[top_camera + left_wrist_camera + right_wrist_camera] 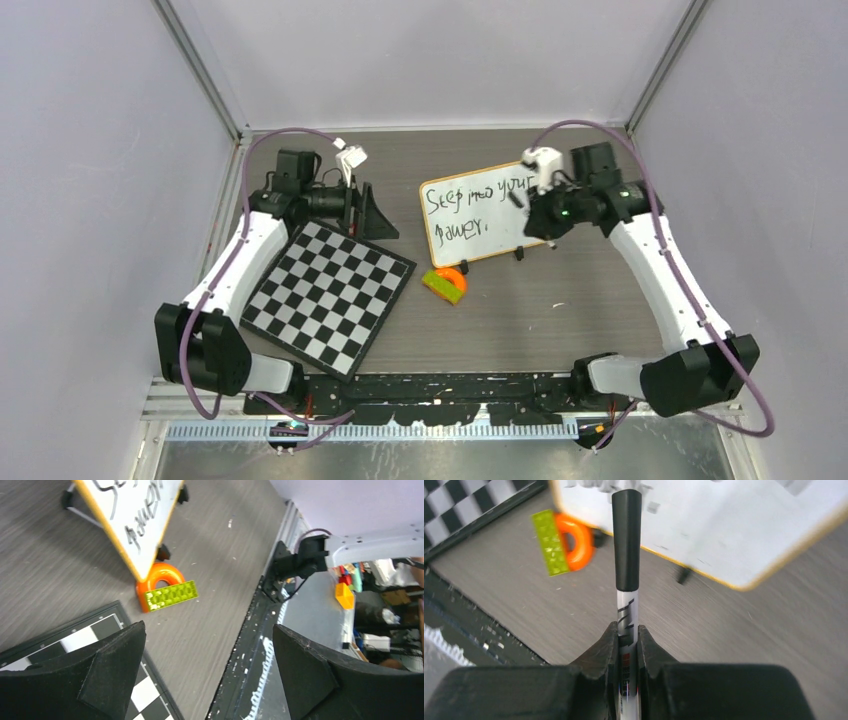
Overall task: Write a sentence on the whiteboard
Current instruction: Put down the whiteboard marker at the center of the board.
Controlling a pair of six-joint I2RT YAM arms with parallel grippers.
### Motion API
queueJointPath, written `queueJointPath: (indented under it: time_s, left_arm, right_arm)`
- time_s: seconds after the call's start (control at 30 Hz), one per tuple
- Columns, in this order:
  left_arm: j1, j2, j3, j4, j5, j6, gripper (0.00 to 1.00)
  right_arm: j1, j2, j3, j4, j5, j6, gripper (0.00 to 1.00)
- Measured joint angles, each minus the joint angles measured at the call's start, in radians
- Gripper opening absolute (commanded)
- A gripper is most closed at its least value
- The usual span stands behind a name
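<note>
Whiteboard stands far-centre on table w/ sentence on it. Light, stiff, prob. tips easily, so grip by frame. R gripper pinched on marker, cap looks on. L gripper spread wide, empty.

One whiteboard; one chequerboard; one marker

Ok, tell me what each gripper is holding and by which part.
Right gripper: the marker, pinched on its white barrel behind the black end. Left gripper: open, holding nothing.
</note>
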Motion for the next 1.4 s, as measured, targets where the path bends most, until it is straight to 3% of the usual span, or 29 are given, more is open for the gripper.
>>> queueJointPath:
  time_s: [0.2,0.4,0.67,0.9,1.23,1.4]
  left_arm:
    - [0.032,-0.005,0.004,-0.056,-0.126,0.072,1.00]
    - [0.039,-0.048,0.004,-0.092,-0.276,0.145,1.00]
    - [0.051,-0.090,-0.005,-0.143,-0.451,0.216,1.00]
    - [0.106,-0.073,-0.006,-0.198,-0.494,0.254,1.00]
    - [0.176,0.011,-0.005,-0.229,-0.483,0.279,1.00]
    - [0.188,0.046,0.016,-0.259,-0.453,0.282,1.00]
  right_arm:
    - [-0.416,-0.053,-0.144,0.022,-0.012,0.021,0.03]
    - [-0.614,0.051,-0.239,0.055,0.044,-0.010,0.05]
    - [-0.624,0.234,-0.351,0.197,0.153,-0.035,0.13]
    - [-0.624,0.350,-0.359,0.289,0.196,-0.037,0.22]
    - [-0.624,0.393,-0.359,0.314,0.208,-0.049,0.47]
    - [-0.624,0.393,-0.348,0.297,0.205,-0.055,0.66]
